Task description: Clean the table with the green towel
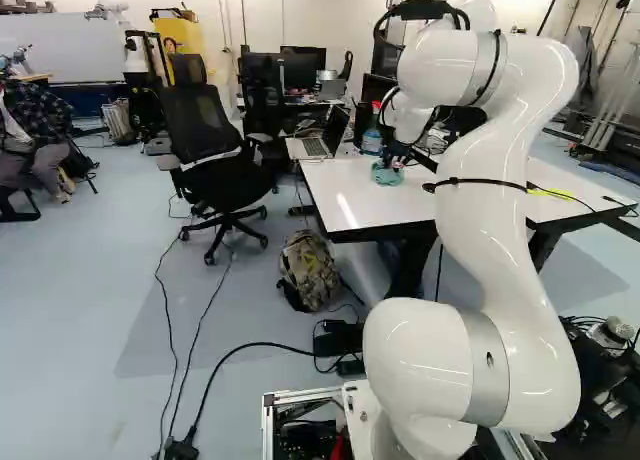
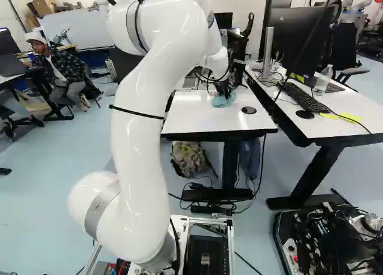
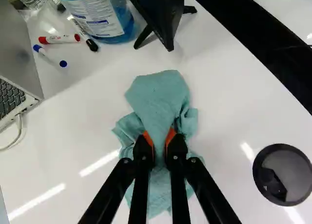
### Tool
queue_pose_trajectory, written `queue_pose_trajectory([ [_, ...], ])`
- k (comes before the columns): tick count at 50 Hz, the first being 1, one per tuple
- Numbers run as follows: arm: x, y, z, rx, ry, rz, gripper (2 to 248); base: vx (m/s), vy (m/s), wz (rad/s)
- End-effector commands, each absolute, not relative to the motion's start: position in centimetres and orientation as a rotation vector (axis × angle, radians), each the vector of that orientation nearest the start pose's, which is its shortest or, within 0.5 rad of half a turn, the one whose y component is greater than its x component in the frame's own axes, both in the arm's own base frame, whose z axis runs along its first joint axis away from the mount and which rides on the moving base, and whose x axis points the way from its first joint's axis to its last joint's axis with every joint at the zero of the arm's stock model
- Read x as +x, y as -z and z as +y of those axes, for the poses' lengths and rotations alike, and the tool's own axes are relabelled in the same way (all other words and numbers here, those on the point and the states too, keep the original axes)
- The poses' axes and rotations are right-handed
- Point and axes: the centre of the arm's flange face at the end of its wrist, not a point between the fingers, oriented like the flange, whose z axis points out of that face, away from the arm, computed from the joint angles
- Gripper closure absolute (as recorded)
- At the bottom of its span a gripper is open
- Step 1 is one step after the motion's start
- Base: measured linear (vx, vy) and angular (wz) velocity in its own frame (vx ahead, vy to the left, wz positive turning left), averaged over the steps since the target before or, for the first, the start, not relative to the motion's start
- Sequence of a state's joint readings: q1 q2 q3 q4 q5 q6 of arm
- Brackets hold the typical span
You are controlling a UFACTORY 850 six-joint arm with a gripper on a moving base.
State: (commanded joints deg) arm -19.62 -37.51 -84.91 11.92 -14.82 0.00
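On the white table point(image 3: 224, 112), left to right, an open laptop point(image 1: 308, 148) is sitting; markers point(image 3: 59, 39), a labelled blue bottle point(image 3: 100, 17) and a black stand point(image 3: 158, 9) are crowding the area ahead of the gripper point(image 3: 159, 139), which is pinching a fold of the green towel point(image 3: 158, 95) between nearly closed fingers, the cloth resting below. Wiping is apparently in hand; the next stroke is calling for light, level pressure, skirting those obstacles and the round black disc point(image 3: 287, 170).

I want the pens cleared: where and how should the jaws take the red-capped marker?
Probably mid-barrel, from above, jaws across its length: the red-capped marker lies flat on the table. They should release the towel first.
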Motion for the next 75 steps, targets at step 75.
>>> queue_pose_trajectory([
  [75, 56.2, -48.7, -17.4, -2.897, 0.906, 0.731, 204, 0.000, 0.000, 0.000],
])
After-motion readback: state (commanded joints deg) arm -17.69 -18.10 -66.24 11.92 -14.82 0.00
